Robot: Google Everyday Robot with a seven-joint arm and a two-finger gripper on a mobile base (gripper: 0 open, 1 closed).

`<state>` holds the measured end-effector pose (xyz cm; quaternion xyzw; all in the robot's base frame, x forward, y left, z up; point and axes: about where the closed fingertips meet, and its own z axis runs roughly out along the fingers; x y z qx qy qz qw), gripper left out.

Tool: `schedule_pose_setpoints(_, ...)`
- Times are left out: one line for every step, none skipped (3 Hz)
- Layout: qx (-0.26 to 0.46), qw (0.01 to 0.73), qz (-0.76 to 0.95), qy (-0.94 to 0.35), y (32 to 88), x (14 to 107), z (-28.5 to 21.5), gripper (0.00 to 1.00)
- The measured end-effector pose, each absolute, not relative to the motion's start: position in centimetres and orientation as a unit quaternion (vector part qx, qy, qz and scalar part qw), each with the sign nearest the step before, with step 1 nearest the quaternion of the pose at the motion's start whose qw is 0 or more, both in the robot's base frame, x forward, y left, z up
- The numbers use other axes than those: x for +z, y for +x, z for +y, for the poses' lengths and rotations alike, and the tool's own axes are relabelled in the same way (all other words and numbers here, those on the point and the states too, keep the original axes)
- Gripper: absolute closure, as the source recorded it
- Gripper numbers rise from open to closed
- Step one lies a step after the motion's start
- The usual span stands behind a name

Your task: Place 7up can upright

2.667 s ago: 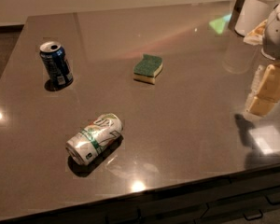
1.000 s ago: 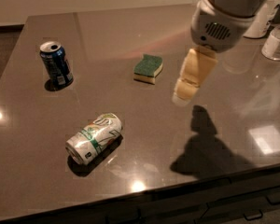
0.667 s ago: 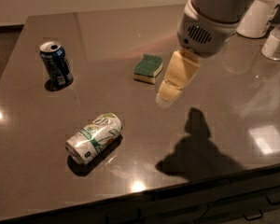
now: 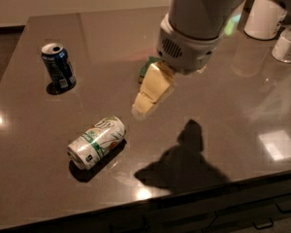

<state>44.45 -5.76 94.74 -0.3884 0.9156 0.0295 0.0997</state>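
One arm [image 4: 199,13] angled down-left, tool [image 4: 141,108] hovers nr lying 7up can [image 4: 97,142]; open/shut can't tell.

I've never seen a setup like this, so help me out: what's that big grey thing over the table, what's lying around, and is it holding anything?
The grey bulk is the end of a robot arm. The cream piece below it is its pincer, the part that grasps. The one picture looks down on a dark glossy table. The pincer hangs over the middle, with nothing in it. Nearer the camera and to its left, the 7up can lies on its side; the robot is meant to stand it up. A dark blue can stands upright far left. A green sponge peeks out behind the pincer, and white containers stand far right.
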Motion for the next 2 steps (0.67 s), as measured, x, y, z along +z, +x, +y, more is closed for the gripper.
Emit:
schedule_pose_setpoints(0.014,0.132,0.914,-0.383,43.36,94.75,-3.76,0.0)
schedule_pose_setpoints(0.014,0.132,0.914,-0.383,43.36,94.76,-3.76,0.0)
